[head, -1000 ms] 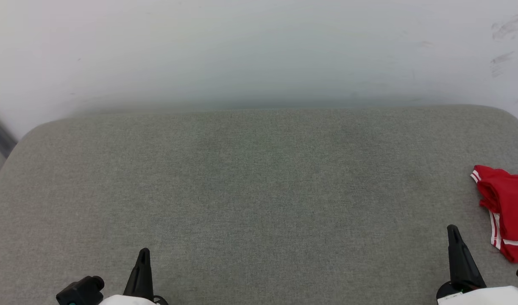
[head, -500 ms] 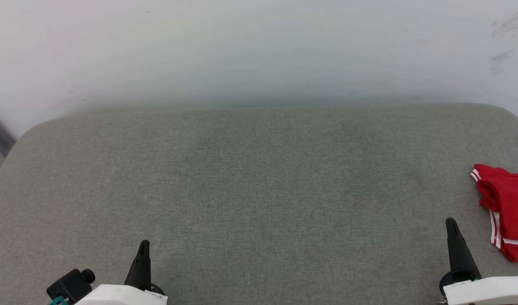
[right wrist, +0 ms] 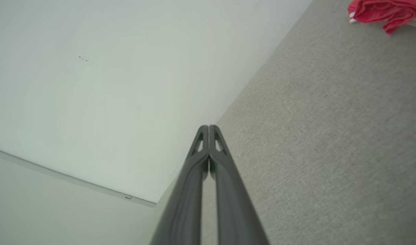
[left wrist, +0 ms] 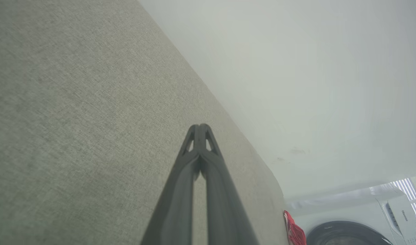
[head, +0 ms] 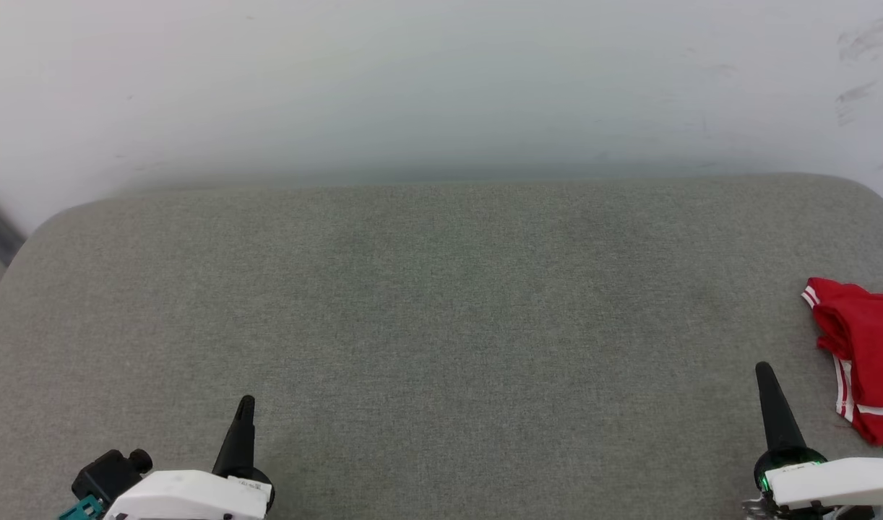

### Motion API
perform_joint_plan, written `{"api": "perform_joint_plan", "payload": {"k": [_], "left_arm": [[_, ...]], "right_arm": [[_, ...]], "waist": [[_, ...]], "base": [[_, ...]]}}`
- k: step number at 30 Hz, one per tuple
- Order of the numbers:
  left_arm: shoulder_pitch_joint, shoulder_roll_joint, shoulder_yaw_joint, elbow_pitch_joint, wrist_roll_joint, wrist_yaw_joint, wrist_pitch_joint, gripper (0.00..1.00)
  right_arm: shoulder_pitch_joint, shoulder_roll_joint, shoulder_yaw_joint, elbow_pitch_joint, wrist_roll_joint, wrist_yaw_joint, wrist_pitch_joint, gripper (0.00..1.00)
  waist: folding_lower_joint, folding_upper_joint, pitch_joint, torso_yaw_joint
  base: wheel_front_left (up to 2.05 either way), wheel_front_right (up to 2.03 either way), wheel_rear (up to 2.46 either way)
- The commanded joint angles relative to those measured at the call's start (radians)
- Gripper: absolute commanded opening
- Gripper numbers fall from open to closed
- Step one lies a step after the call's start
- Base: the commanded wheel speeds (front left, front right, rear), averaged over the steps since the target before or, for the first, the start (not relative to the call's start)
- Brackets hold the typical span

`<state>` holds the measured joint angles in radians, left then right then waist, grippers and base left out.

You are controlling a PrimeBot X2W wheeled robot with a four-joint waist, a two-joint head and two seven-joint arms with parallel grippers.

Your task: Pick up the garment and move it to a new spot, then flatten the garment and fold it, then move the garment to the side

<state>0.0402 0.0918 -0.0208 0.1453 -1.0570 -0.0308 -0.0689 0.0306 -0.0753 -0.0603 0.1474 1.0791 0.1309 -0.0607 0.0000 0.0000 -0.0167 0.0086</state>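
1. Left gripper [head: 245,399], right gripper [head: 764,369]: I note both pinched closed, empty, edged forward since a second ago.
2. Garment [head: 864,347]: bunched at grey pad's [head: 441,325] right edge, cropped; possibly awaiting pickup, possibly already set aside.

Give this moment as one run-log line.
left gripper: shut, empty | right gripper: shut, empty | red crumpled garment: right edge of grey fabric surface, untouched
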Motion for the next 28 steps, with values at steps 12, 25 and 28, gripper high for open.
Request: {"api": "perform_joint_plan", "payload": {"k": [12, 25, 28], "left_arm": [[-0.053, 0.004, 0.023, 0.018, -0.151, -0.029, 0.035, 0.0], [-0.08, 0.001, 0.042, 0.039, -0.271, -0.05, 0.065, 0.0], [-0.085, 0.0, 0.046, 0.045, -0.298, -0.054, 0.073, 0.0]], "right_arm": [[-0.052, -0.008, -0.004, 0.018, 0.144, 0.0, 0.034, 0.0], [-0.078, -0.007, -0.008, 0.039, 0.257, 0.0, 0.065, 0.0], [-0.085, -0.006, -0.009, 0.044, 0.284, 0.0, 0.072, 0.0]], "waist": [[0.0, 0.0, 0.004, -0.002], [0.0, 0.0, 0.007, -0.003], [0.0, 0.0, 0.008, -0.004]], "base": [[0.0, 0.0, 0.0], [0.0, 0.0, 0.0], [0.0, 0.0, 0.0]]}}
